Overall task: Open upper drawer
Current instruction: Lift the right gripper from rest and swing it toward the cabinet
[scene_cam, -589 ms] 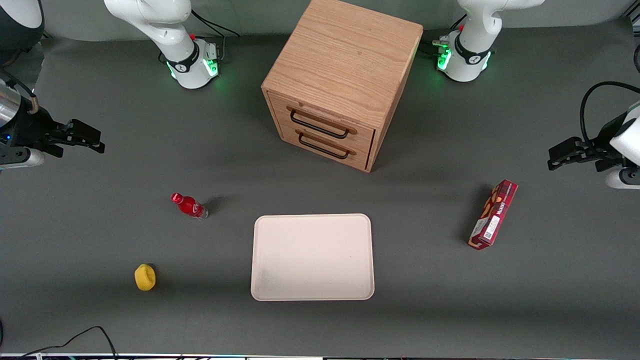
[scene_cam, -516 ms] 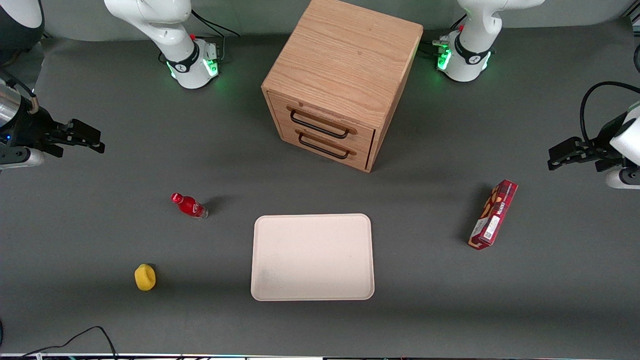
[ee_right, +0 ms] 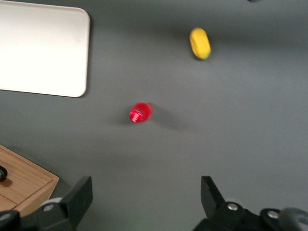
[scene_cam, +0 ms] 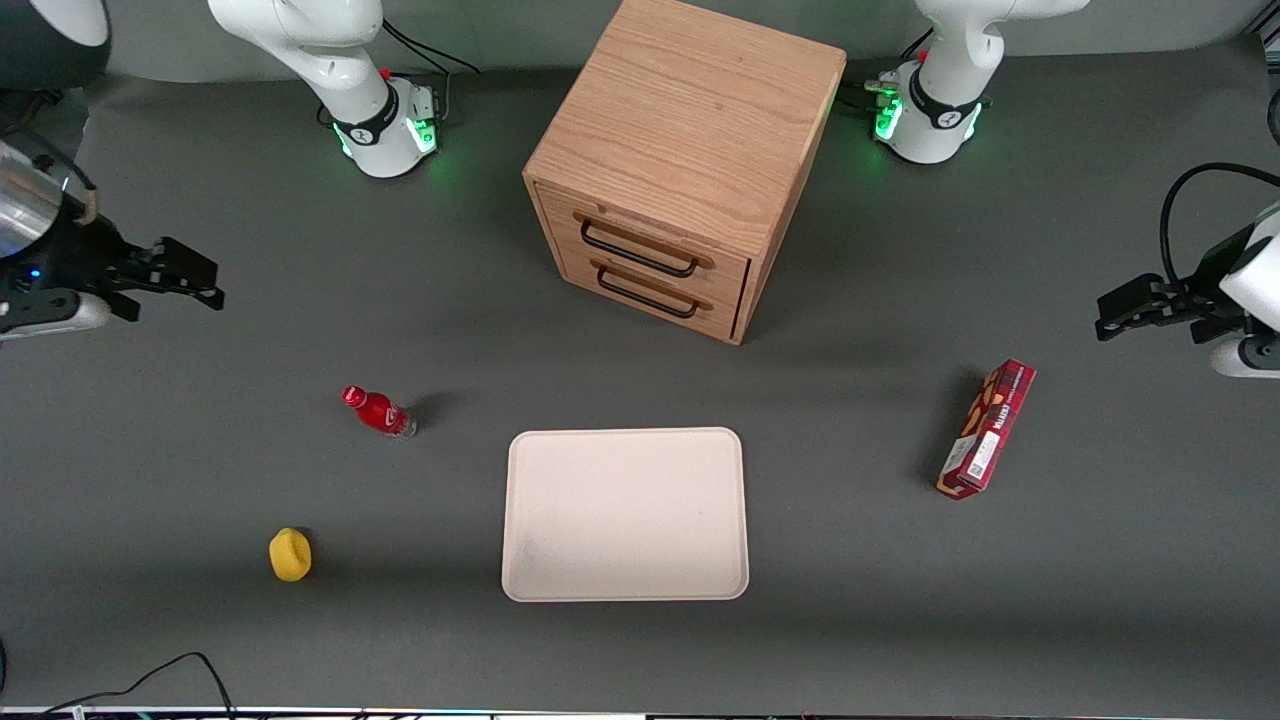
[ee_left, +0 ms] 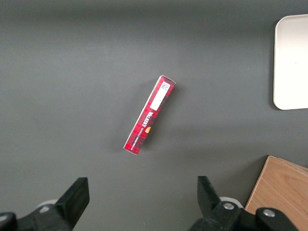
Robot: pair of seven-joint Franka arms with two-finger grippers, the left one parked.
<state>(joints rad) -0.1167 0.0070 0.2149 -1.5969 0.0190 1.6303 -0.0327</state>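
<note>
The boxy oak cabinet [scene_cam: 690, 150] stands at the middle of the table, far from the front camera. Its upper drawer [scene_cam: 645, 245] is closed, with a long black wire handle [scene_cam: 637, 252]; the identical lower drawer [scene_cam: 650, 292] sits under it, also closed. My right gripper [scene_cam: 195, 275] hovers above the table toward the working arm's end, well apart from the cabinet, open and empty. In the right wrist view the gripper [ee_right: 147, 195] has wide-apart fingers over bare mat, with a corner of the cabinet [ee_right: 24, 180] in sight.
A red bottle [scene_cam: 378, 411] stands between my gripper and a cream tray [scene_cam: 625, 515]; it shows in the wrist view [ee_right: 140, 112]. A yellow object [scene_cam: 290, 554] lies nearer the front camera. A red box [scene_cam: 986, 428] lies toward the parked arm's end.
My right gripper has moved slightly toward the cabinet. The drawers and the other objects have not moved.
</note>
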